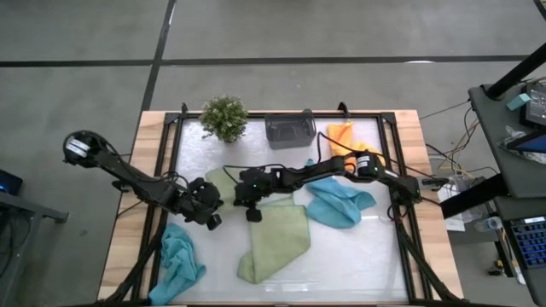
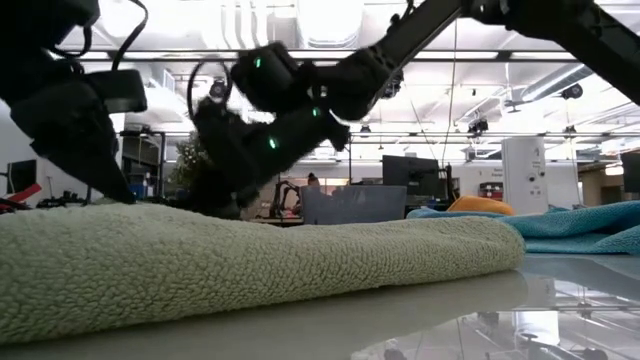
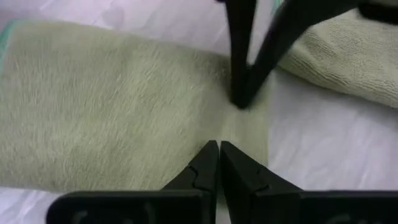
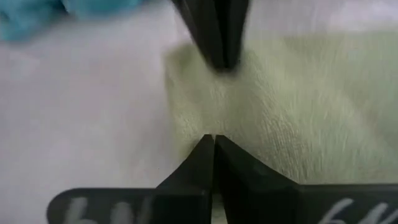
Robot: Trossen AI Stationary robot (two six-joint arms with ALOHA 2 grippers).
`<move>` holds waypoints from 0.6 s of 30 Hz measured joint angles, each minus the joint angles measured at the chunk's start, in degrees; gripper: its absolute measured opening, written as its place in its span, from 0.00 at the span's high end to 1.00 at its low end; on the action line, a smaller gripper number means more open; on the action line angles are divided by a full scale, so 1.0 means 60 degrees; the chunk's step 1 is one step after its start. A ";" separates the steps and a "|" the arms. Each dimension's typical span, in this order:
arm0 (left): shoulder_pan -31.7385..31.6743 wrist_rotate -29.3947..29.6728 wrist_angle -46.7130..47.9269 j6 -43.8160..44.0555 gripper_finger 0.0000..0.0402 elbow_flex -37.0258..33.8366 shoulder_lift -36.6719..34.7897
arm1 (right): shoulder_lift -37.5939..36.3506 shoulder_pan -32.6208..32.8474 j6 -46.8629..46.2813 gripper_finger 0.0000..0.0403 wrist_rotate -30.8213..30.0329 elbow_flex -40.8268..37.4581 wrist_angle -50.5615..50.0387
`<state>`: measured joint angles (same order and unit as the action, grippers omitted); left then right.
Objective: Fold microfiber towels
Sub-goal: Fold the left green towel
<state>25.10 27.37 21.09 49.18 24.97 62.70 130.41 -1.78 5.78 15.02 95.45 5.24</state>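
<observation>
High view: both grippers meet over a green towel point(image 1: 223, 183). Left gripper point(image 3: 219, 149) and right gripper point(image 4: 213, 142) are pressed together on its edge. No writing is legible.

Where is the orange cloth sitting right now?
In the high view, the soft orange microfiber towel lies at the table's far edge on the right arm's side, just beside the small grey rectangular bin.

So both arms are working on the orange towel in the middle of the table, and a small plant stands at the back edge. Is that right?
Not quite. The towel that both arms are on is light green, as the high view shows; the orange towel lies untouched at the back. The plant does stand at the back edge.
</observation>
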 joint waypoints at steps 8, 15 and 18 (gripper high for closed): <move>0.0000 -0.0158 -0.0179 0.0198 0.99 -0.0458 -0.0013 | -0.0166 -0.0193 0.0181 0.98 0.0067 -0.0013 -0.1035; -0.0003 -0.0516 -0.0231 -0.0451 0.99 0.0115 -0.0483 | -0.0484 -0.0139 0.0132 0.98 -0.0009 -0.0035 -0.1000; -0.0004 -0.0513 -0.0782 -0.0767 0.99 0.0131 -0.0512 | -0.0548 -0.0122 0.0062 0.98 -0.0008 -0.0035 -0.0725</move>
<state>25.08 24.29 16.39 44.58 25.75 59.62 127.13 -2.51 6.15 14.97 95.24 0.89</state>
